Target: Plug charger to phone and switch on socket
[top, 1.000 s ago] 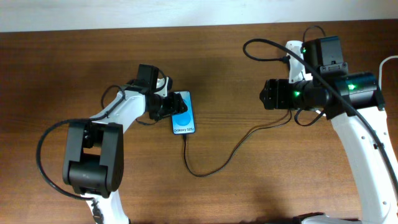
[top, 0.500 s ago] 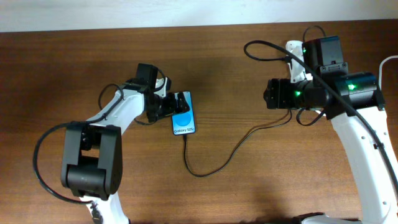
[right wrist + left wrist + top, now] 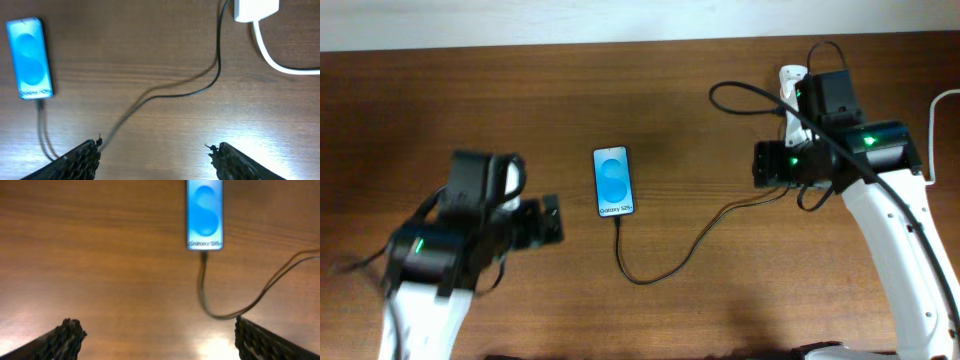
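Note:
The phone [image 3: 613, 181] lies flat mid-table, its blue screen lit. The thin black charger cable [image 3: 660, 270] meets its near edge and loops right toward the socket [image 3: 788, 80], which is mostly hidden under my right arm. My left gripper [image 3: 552, 222] is open and empty, to the near left of the phone and clear of it. My right gripper [image 3: 760, 165] is open and empty above the cable. The left wrist view shows the phone [image 3: 204, 214] and the cable [image 3: 210, 307]. The right wrist view shows the phone [image 3: 30, 59], the cable [image 3: 170, 92] and one end of the socket [image 3: 256, 9].
A thick white cord [image 3: 280, 62] curves away from the socket to the right. It also shows at the table's right edge in the overhead view [image 3: 945, 98]. The table is brown wood, with a pale wall along its far edge.
My left arm has pulled away from the phone toward the near left. The phone now lies uncovered with the cable at its edge. My right arm has shifted slightly.

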Robot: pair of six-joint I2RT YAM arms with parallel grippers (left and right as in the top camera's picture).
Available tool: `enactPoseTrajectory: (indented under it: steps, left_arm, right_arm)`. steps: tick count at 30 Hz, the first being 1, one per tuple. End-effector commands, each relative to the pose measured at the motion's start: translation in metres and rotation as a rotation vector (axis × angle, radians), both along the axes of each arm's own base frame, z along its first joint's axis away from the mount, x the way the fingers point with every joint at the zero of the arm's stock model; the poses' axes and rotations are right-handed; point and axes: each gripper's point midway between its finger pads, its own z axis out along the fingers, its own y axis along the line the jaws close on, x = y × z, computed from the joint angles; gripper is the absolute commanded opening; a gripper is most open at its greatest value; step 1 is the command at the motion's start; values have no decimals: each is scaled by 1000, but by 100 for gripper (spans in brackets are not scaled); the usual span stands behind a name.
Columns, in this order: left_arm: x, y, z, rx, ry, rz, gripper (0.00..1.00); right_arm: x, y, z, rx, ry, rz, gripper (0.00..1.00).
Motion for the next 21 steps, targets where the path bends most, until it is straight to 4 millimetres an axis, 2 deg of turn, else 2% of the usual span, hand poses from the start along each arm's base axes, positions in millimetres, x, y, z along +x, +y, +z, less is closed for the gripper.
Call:
enactPoseTrajectory:
  steps: [1, 3, 4, 5, 6, 8, 10, 14, 17, 19, 21]
  left_arm:
    - [-35, 19, 30, 46, -126, 30, 100]
    - [-57, 24, 44, 34, -202, 34, 99]
    - [-67, 25, 49, 29, -228, 34, 100]
    - [-77, 27, 53, 24, -254, 35, 99]
    - [-86, 29, 54, 21, -268, 36, 99]
    - [-100, 31, 52, 22, -263, 35, 99]
    - [-110, 33, 46, 27, -229, 34, 99]
    - [-115, 31, 42, 17, -201, 23, 99]
    - [-115, 31, 42, 17, -201, 23, 99]
    - [-115, 31, 42, 20, -202, 25, 99]
    - [-115, 31, 42, 20, -202, 25, 99]
  right_arm:
    - [-5, -8, -8, -36, 31, -13, 65]
    - [-10, -9, -9, -39, 52, -13, 46]
    - [-14, -10, -11, -46, 69, -14, 32]
    - [-18, -15, -12, -72, 86, -22, 8]
    - [-21, -17, -13, -74, 97, -36, 4]
    - [-27, -30, -14, -60, 131, -146, 4]
    - [-29, -54, -15, -28, 143, -313, 4]
    - [-26, -130, -12, 70, 88, -666, 4]
    - [-21, -174, -6, 105, -2, -790, 4]
    - [-12, -192, -4, 136, -55, -832, 4]
    - [9, -192, -7, 171, -97, -771, 4]
